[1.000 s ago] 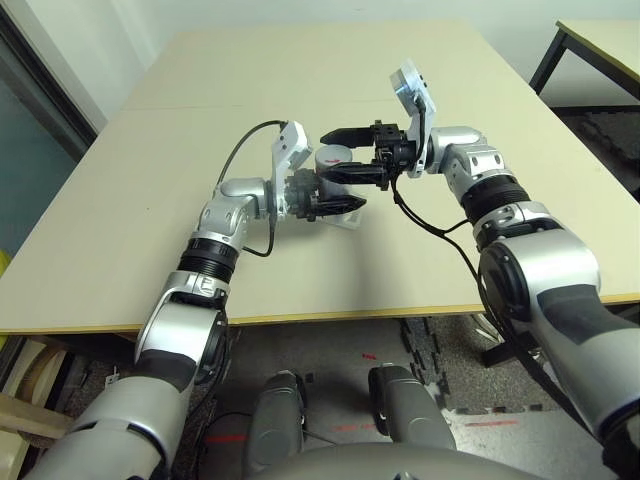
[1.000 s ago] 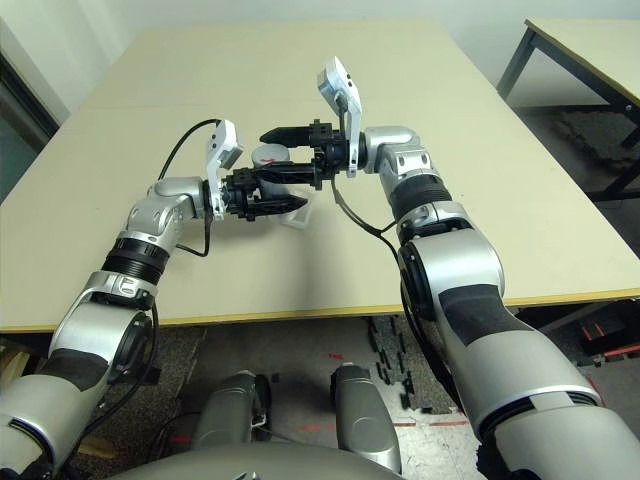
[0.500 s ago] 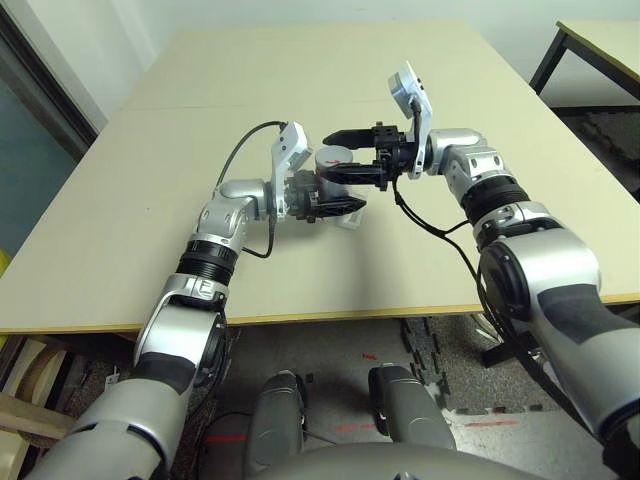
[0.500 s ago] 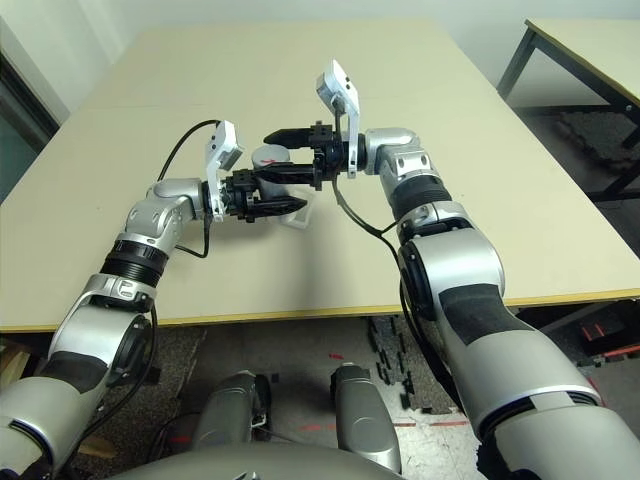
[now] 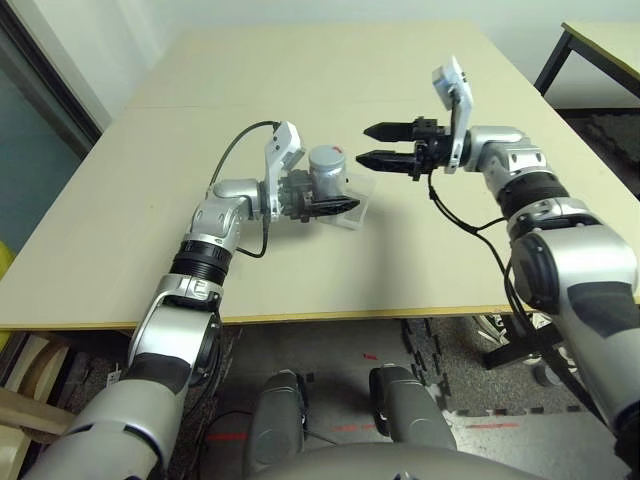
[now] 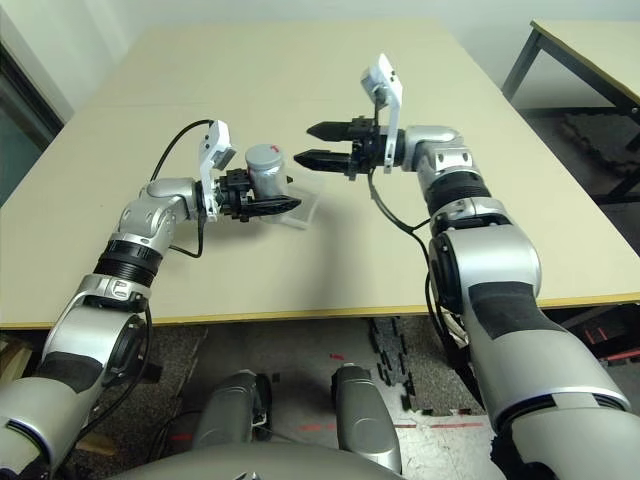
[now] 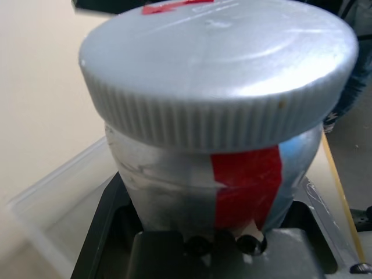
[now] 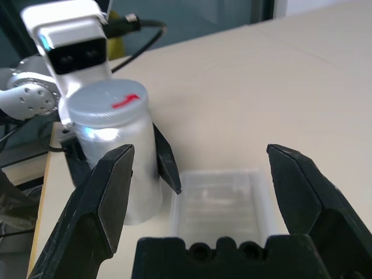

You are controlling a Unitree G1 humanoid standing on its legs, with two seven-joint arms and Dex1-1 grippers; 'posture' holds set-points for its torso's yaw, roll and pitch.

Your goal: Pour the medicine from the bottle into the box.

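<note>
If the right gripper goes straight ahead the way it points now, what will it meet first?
Probably the bottle, held upright by the left gripper. The open right gripper faces it across a gap; the box lies lower.

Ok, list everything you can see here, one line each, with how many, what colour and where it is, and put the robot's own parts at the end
Bottle: one, silvery grey with a ribbed grey cap still on and a red stripe, upright, held in the left hand above the near-left part of the box.
Box: one, clear plastic, lying on the table just right of the left hand.
Table: one, beige, under both arms.
Second table: one, beige top on black legs, far right.
Floor mats: dark, under the table's near edge.
Left hand: one, black fingers, shut on the bottle.
Right hand: one, black fingers, open, in the air right of the bottle, pointing at it.
</note>
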